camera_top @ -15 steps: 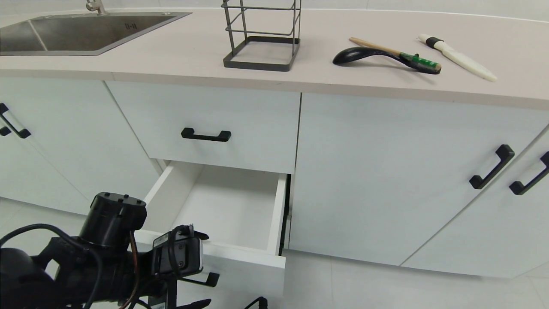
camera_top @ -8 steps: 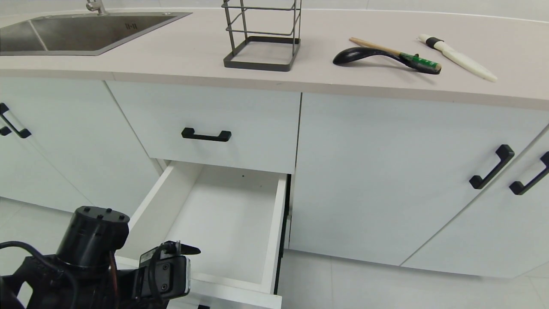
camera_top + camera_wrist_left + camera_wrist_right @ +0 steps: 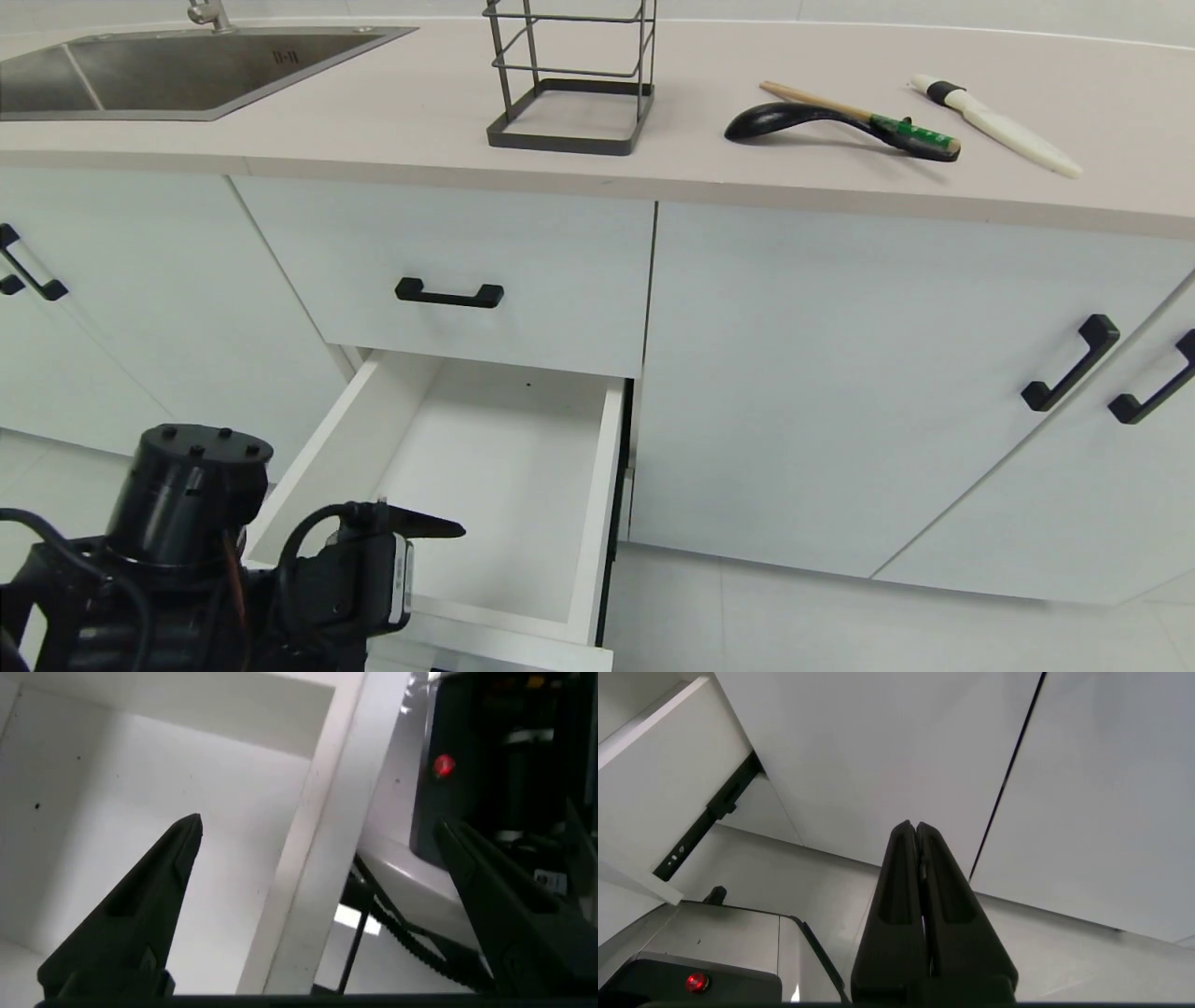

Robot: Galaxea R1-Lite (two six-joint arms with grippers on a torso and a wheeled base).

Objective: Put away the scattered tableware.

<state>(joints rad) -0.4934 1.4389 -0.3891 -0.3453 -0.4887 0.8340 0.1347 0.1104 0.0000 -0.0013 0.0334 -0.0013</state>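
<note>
The left pincer (image 3: 320, 829) gapes wide at the rim of the white, pulled-out drawer (image 3: 597, 467); the right pincer (image 3: 915, 831) is pressed together, empty.

Light: bright, even | shadows: faint beneath the spoon (image 3: 784, 119) on the worktop (image 3: 373, 103) | edges: your head view bows

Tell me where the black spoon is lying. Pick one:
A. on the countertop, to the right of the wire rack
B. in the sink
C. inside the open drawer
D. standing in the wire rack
A: the black spoon lies flat on the countertop, to the right of the wire rack, with the chopsticks right beside it.
</note>
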